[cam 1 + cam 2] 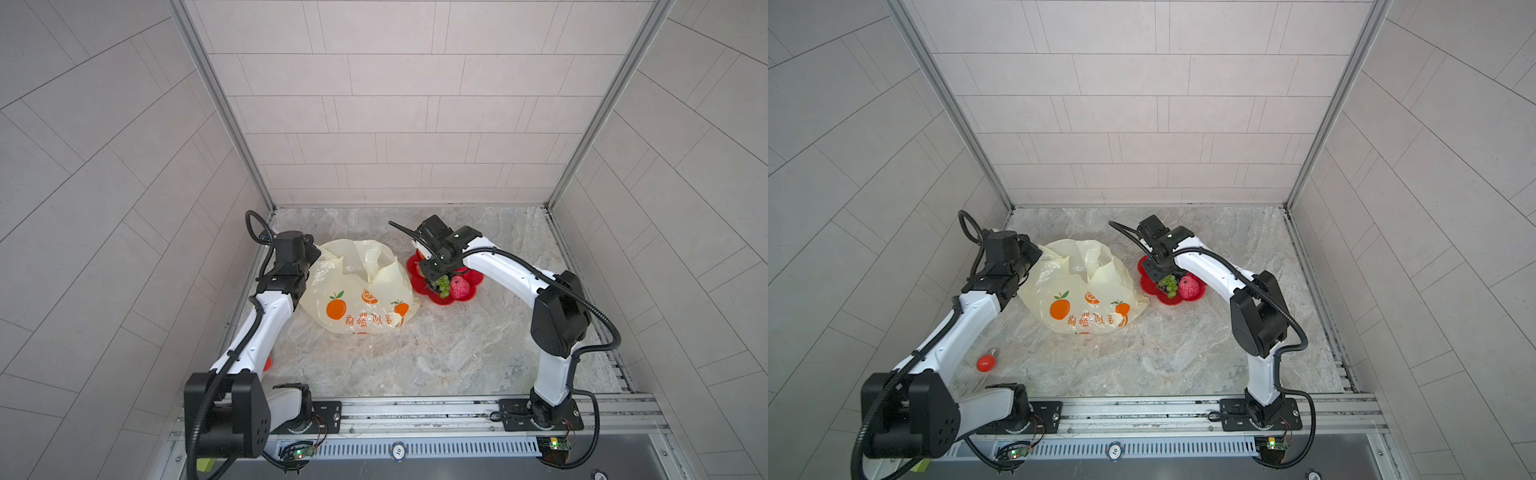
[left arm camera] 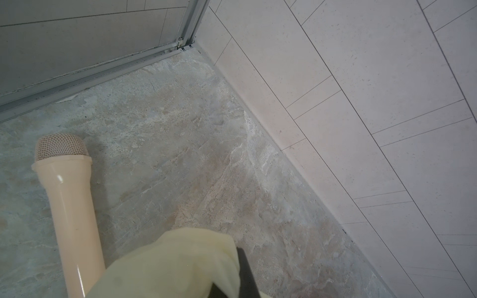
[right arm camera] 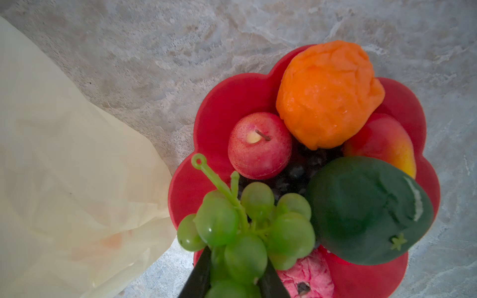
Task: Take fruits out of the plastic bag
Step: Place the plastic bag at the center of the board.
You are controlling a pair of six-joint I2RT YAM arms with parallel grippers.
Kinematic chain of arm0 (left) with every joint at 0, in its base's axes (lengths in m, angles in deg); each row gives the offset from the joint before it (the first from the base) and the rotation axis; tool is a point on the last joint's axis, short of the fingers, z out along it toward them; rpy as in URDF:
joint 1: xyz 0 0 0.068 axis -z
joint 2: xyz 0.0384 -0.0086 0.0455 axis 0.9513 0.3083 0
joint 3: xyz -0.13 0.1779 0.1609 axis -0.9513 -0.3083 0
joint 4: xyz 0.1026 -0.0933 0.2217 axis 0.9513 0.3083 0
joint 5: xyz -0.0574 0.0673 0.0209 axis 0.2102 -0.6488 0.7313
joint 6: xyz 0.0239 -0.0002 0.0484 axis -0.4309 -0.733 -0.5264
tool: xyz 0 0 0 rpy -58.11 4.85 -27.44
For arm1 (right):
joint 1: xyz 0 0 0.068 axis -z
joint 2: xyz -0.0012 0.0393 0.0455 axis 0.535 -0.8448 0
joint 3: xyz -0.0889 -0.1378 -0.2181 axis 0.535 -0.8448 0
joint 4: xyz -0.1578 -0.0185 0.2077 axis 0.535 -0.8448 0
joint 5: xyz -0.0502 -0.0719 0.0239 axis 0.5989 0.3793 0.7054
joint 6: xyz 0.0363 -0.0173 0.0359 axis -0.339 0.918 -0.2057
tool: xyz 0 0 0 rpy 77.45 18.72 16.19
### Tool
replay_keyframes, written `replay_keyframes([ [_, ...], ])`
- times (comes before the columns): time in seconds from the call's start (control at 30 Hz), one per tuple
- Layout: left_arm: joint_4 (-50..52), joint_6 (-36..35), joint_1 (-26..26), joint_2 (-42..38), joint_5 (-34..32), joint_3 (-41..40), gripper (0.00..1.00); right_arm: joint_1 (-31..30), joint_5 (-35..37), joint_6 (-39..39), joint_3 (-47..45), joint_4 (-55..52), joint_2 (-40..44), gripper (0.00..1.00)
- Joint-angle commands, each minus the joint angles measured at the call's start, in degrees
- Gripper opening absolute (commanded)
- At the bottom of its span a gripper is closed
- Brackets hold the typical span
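Marbled tabletop, task seemingly near done: one green plastic grape bunch [image 3: 247,227], clamped in the right gripper [image 3: 236,277], hangs over a red flower-shaped plate [image 3: 209,108] holding six fruits, one each (orange [image 3: 327,95], red apple [image 3: 258,147], yellow-red mango [image 3: 382,144], dark green round fruit [image 3: 366,209], bumpy pink fruit [image 3: 307,281], dark purple grapes [image 3: 296,170]); left gripper [image 1: 311,254] pinches the slack pale-yellow plastic bag [image 1: 357,291] beside it

Right pincer [image 3: 236,263] clamps green grape bunch [image 3: 247,227] over red plate [image 3: 219,108]; plastic bag [image 3: 64,167] beside.

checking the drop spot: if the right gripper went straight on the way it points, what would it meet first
Probably the dark grape bunch on the red plate, beside the red apple; depth is unclear.
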State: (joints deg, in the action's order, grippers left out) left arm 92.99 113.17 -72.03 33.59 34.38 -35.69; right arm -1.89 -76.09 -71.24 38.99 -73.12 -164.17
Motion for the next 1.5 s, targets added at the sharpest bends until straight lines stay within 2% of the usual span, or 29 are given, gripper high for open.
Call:
replay_keyframes([
  [0.0, -4.9, 1.9, -0.1, 1.4, -2.9, 2.1, 0.05, -0.4, 2.1, 0.9, 1.8, -2.8, -0.3, 0.29],
  [0.2, -8.0, 2.5, -0.1, 5.5, -3.9, 4.3, 0.06, -0.4, 4.1, 2.1, 3.5, -3.8, -1.1, 0.29],
  [0.4, -11.6, 2.2, -0.1, 11.5, -3.1, 6.4, 0.11, -0.6, 5.0, 3.1, 3.3, -2.6, -2.1, 0.3],
  [0.57, -12.3, 2.1, -0.1, 13.9, 1.1, 7.5, 0.29, -0.7, 5.5, 3.2, 4.3, -3.3, -3.7, 0.36],
  [0.7, -12.7, 1.8, -0.1, 12.0, 1.1, 5.6, 0.41, -1.2, 5.0, 3.0, 5.0, -4.1, -4.2, 0.48],
  [0.97, -11.9, -2.6, -0.2, 4.4, -1.2, 1.7, 0.62, -2.3, 4.3, 1.9, 5.2, -3.9, -2.6, 0.53],
  [1.17, -9.9, -6.3, -0.1, 0.2, -1.9, 2.3, 0.65, -3.2, 4.1, 1.2, 6.2, -4.2, -2.3, 0.56],
  [1.23, -8.6, -8.3, -0.1, -0.5, -1.0, 3.7, 0.7, -3.5, 4.0, 0.9, 6.2, -4.3, -2.0, 0.56],
  [1.3, -8.3, -8.5, -0.1, -1.1, 0.2, 4.7, 0.75, -3.6, 3.6, 0.5, 6.0, -4.0, -1.3, 0.56],
  [1.47, -7.0, -6.9, -0.1, -1.8, 2.9, 5.8, 0.75, -3.6, 4.4, -0.9, 4.7, -2.6, 1.9, 0.56],
])
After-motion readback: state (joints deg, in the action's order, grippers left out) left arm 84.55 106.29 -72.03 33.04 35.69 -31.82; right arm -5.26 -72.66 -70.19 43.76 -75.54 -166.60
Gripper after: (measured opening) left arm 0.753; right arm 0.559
